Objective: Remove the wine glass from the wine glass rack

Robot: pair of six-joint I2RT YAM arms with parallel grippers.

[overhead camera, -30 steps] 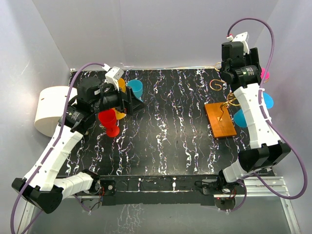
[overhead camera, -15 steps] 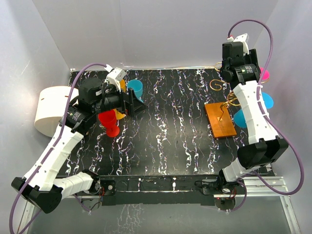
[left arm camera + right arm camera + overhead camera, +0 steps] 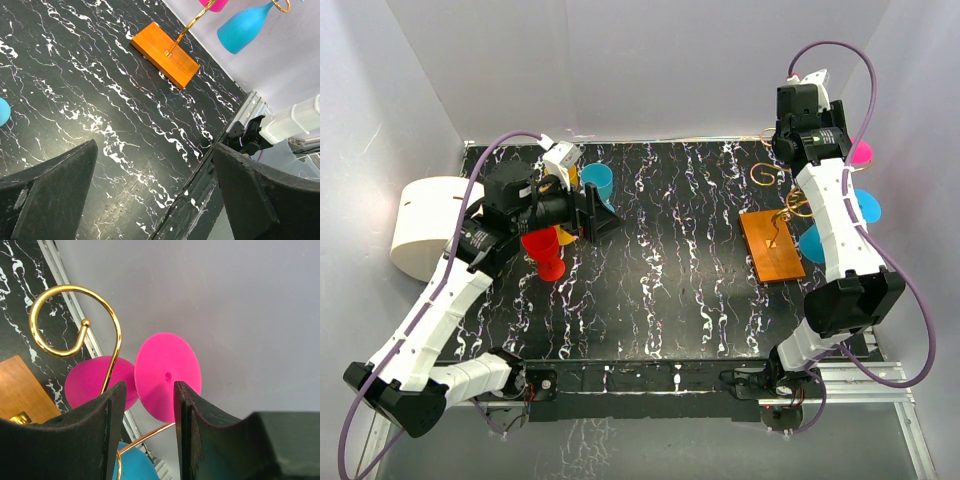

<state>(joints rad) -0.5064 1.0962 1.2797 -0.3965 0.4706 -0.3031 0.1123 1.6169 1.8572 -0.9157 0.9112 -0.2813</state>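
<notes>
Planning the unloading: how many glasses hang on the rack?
2: a pink glass in front of the right gripper, and a blue glass hanging beside it; others may be hidden.

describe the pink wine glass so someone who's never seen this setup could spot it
Find the black marble table and, on its right side, the wine glass rack with its orange base and gold wire hooks. Among the glasses hanging on it, the pink wine glass is the rearmost. Its neighbour is a blue glass; it alone is pink.
</notes>
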